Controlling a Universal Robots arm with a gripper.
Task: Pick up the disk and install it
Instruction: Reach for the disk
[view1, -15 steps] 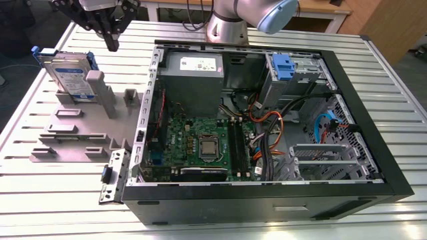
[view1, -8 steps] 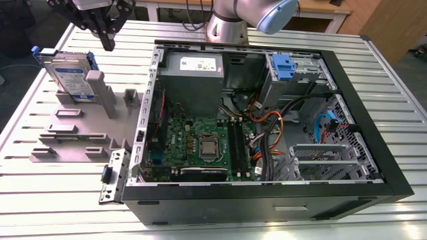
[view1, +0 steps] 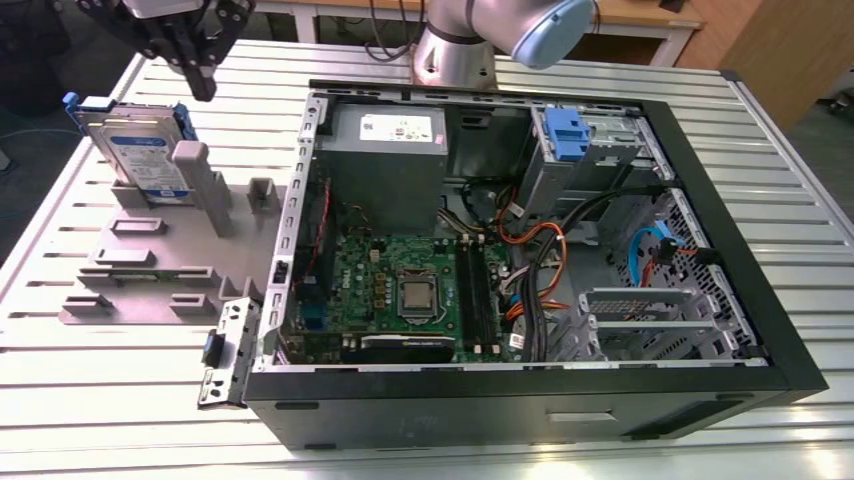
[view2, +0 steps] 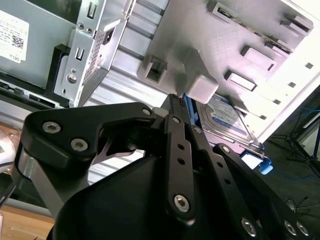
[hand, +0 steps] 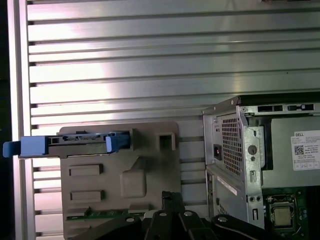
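The disk (view1: 138, 150) is a silver drive with a white-and-blue label in a blue carrier. It stands on edge in a slot of the grey holder (view1: 167, 270), at the exterior view's left. It shows label-on as the disk (view2: 227, 117) in the second wrist view and edge-on as the disk (hand: 75, 144) in the first wrist view. My gripper (view1: 203, 90) hangs above the disk, slightly toward the exterior view's right, not touching it. In both wrist views the gripper (hand: 170, 196) (view2: 174, 100) has its black fingers together with nothing between them.
An open computer case (view1: 727, 210) lies on the slatted metal table (view1: 120, 400), right of the holder. Inside are a motherboard (view1: 400, 290), a power supply (view1: 384, 140) and a drive bay with a blue bracket (view1: 567, 135). The arm's base (view1: 454, 55) stands behind the case.
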